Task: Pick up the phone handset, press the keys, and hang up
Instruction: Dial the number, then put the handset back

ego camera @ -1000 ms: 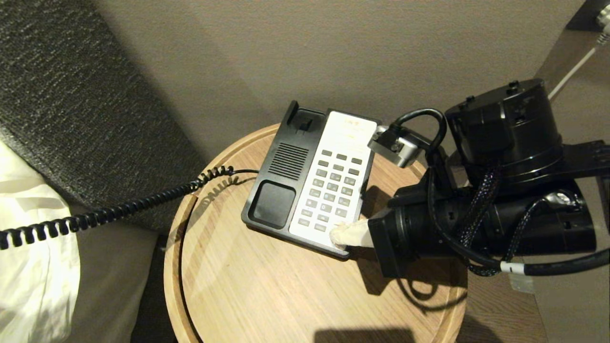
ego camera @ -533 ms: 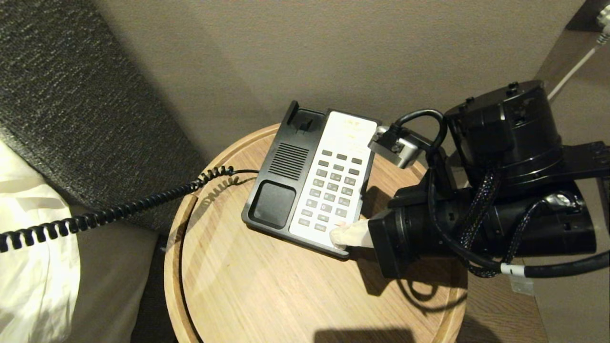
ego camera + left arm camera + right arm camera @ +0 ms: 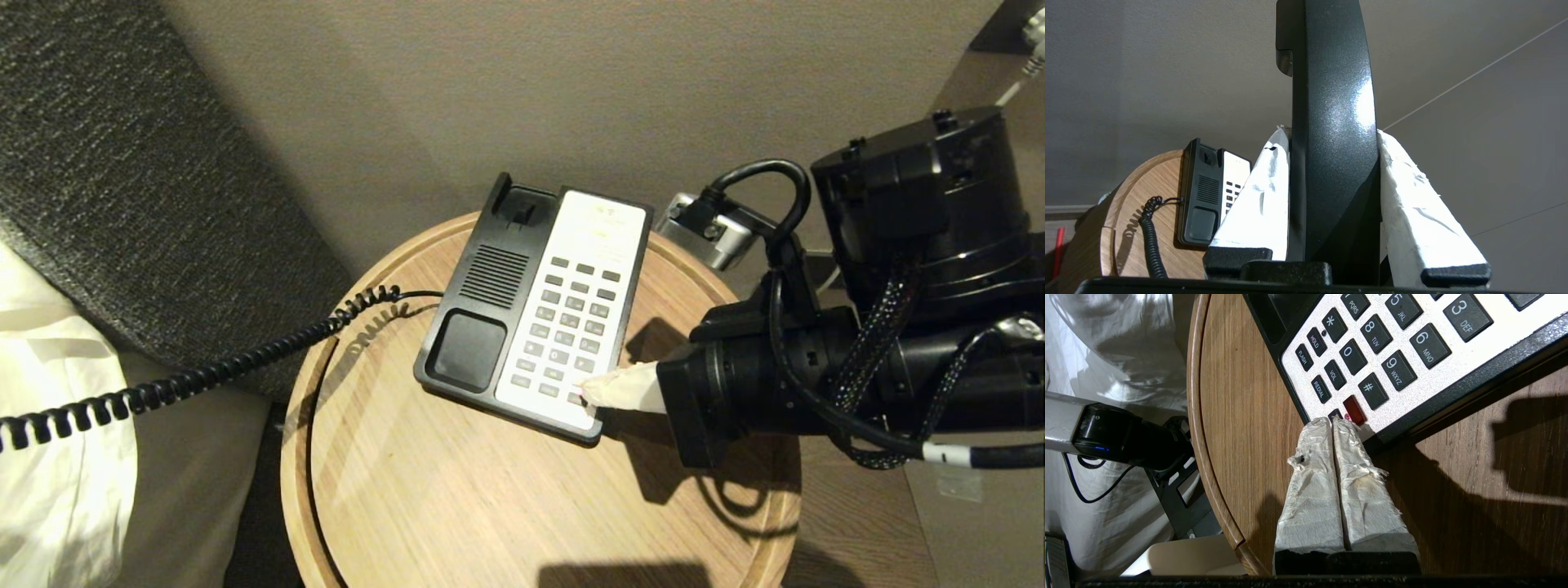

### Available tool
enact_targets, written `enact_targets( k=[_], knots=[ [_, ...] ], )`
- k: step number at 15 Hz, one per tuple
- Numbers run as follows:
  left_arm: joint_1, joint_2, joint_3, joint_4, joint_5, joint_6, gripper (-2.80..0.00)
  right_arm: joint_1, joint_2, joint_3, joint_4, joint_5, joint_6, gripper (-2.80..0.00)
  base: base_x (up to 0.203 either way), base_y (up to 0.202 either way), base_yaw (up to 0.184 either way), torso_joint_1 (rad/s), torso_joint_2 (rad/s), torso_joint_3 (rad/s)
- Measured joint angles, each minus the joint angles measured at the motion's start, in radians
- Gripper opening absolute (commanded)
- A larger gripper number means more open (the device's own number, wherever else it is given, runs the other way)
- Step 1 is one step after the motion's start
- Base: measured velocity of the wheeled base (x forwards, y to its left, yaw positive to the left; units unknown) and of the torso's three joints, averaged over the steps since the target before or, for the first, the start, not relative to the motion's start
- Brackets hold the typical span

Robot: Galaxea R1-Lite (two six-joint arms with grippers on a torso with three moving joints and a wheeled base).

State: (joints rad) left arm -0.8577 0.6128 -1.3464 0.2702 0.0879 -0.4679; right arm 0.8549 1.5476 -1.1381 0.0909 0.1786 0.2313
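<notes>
Two claws are at work here. The left claw (image 3: 1331,134) is out of the head view, but its own wrist view shows its two paper-wrapped fingers (image 3: 1261,196) pressed against either side of the phone handset (image 3: 1331,122), which stands up between them, glossy and black, held off the phone and well apart from it. The handset's coiled cord (image 3: 188,377) runs from the left edge of the head view, over the white bedding (image 3: 49,457) and up to the side of the phone base (image 3: 535,314). That base sits toward the back of the round wooden worktop (image 3: 457,506), its cradle bare, with a speaker grille and a dark recess on its black left part. The keys (image 3: 571,327) run in rows down the white faceplate. The right claw (image 3: 589,395) reaches in from the right side of the worktop, its wrapped fingers (image 3: 1318,473) pinched together with nothing between them, forming one pale tip. In the right wrist view that tip rests at the near corner of the faceplate, on or just at a small dark key beside the red key (image 3: 1354,410), below the hash key; whether it is pressing down cannot be told. The bulky black right arm (image 3: 882,327) casts a shadow on the wood beside the phone. A grey padded headboard (image 3: 122,163) rises behind the bedding.
</notes>
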Motion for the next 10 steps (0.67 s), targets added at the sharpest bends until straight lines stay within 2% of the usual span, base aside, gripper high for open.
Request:
enact_targets(
  k=[4, 7, 10],
  knots=[
    [0.001, 0.015, 0.024, 0.019, -0.011, 0.020, -2.80, -0.004, -0.012, 0.000, 0.002, -0.008, 0.007, -2.80, 0.000, 0.000, 0.000, 0.000, 0.00, 0.000],
    [0.006, 0.080, 0.059, 0.030, -0.029, 0.110, -2.80, -0.036, -0.053, 0.002, 0.009, -0.043, 0.008, -2.80, 0.000, 0.000, 0.000, 0.000, 0.00, 0.000],
    [0.007, 0.202, 0.072, 0.041, 0.008, 0.199, -2.80, -0.094, -0.122, 0.000, 0.032, -0.081, 0.007, -2.80, 0.000, 0.000, 0.000, 0.000, 0.00, 0.000]
  ],
)
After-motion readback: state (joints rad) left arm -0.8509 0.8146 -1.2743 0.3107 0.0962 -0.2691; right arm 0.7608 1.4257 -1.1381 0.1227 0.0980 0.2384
